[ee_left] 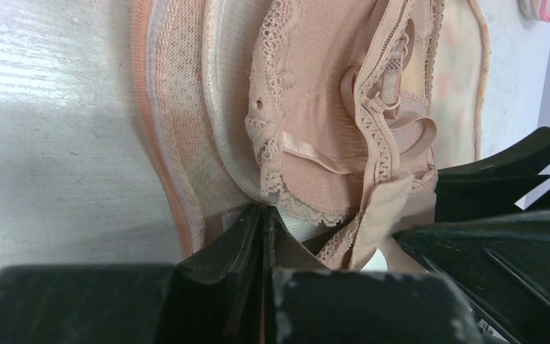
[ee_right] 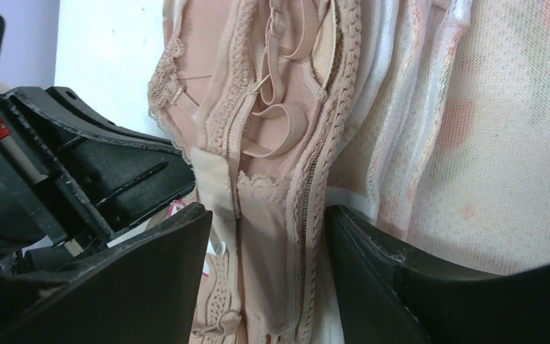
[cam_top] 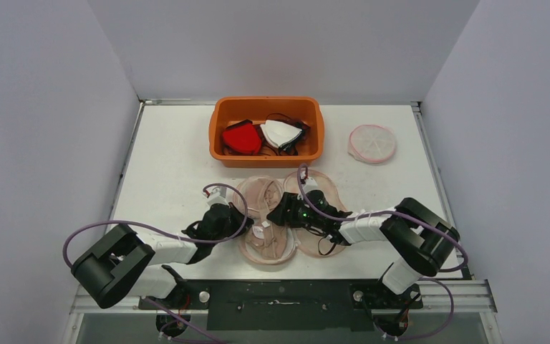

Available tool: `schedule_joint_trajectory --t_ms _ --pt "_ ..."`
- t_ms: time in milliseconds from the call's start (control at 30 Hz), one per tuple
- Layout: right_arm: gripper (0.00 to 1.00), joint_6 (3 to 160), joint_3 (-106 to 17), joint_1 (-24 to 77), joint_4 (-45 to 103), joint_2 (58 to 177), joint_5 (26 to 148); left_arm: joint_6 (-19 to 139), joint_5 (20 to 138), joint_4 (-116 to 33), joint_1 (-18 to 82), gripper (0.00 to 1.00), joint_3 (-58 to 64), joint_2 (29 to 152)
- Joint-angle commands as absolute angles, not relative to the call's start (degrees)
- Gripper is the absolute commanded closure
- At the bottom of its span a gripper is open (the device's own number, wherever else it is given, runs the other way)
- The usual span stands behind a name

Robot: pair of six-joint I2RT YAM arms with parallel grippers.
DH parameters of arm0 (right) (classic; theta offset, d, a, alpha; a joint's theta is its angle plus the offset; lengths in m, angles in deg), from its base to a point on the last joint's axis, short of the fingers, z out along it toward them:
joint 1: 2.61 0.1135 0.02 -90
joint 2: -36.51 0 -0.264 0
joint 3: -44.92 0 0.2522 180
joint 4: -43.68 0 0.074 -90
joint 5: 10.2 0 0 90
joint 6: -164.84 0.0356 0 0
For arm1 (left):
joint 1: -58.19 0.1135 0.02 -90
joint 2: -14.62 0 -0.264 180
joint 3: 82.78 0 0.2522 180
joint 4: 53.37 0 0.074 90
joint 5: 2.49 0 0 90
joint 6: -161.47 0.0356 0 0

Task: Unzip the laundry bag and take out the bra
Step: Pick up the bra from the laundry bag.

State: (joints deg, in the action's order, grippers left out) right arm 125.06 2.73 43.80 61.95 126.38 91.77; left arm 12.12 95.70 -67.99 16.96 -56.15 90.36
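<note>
The pink mesh laundry bag [cam_top: 315, 247] lies unzipped near the front of the table, spread into two round halves. The beige lace bra [ee_left: 315, 129] sits in the left half, straps and lace showing. My left gripper [ee_left: 263, 212] is shut on the bag's rim [ee_left: 186, 179] beside the bra. My right gripper [ee_right: 266, 218] comes in from the right and is open. Its fingers [ee_right: 372, 251] straddle the bra's band [ee_right: 261, 236] and the zipper edge [ee_right: 309, 201]. In the top view the two grippers [cam_top: 240, 228] [cam_top: 281, 213] meet over the bag.
An orange tub [cam_top: 266, 106] with red and white items stands behind the bag. A second round pink mesh bag [cam_top: 372, 143] lies at the back right. White walls enclose the table on three sides.
</note>
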Motion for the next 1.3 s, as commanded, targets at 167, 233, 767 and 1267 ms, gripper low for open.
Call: schedule_joint_trajectory --t_ms 167,233,767,1267 --pt "0.58 126.1 -0.4 43.4 65.2 129.2 91.6 12.7 94.3 -68.9 17.2 1.00 -56.9 92.8" --pt "0.64 126.4 -0.4 43.4 65.9 129.0 91.5 12.8 94.2 -68.9 17.2 1.00 -56.8 93.2" --pt "0.95 121.7 1.4 43.8 61.9 119.9 90.6 12.7 93.7 -68.3 17.6 1.00 -57.0 92.2" --pt "0.95 116.5 -3.8 43.5 47.7 106.3 88.7 13.0 95.2 -62.5 18.1 1.00 -56.4 86.3"
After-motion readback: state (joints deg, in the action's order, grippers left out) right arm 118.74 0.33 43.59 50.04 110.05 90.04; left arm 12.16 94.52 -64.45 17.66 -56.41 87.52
